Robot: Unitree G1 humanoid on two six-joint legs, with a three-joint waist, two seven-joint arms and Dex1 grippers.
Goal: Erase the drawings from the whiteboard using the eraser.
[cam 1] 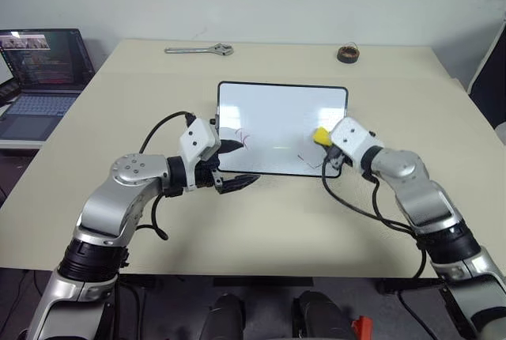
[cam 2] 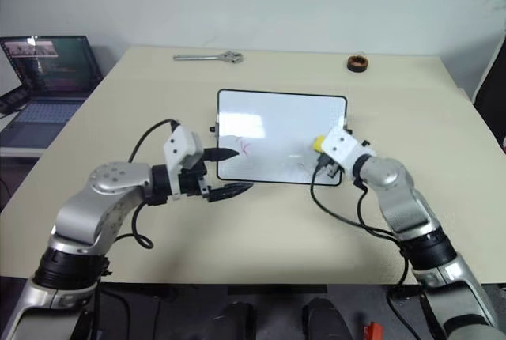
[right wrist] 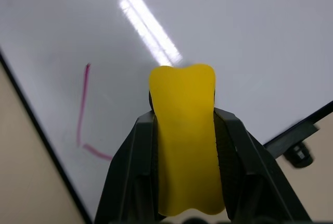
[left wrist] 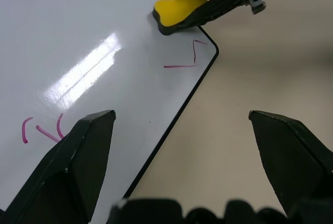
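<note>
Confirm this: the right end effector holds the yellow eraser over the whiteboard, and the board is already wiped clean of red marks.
Not clean. The right end effector does hold the eraser over the whiteboard, but red drawings remain, as the left wrist view shows: an angled line near the eraser and short strokes by the left end effector's finger.

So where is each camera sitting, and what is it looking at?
Left and right eye views: on the head, looking down at the table, both arms showing.
Left wrist view: on the left arm, looking past its open black fingers at the whiteboard.
Right wrist view: on the right arm, fingers squeezing the yellow eraser.
All share the whiteboard, eraser and red drawings.
</note>
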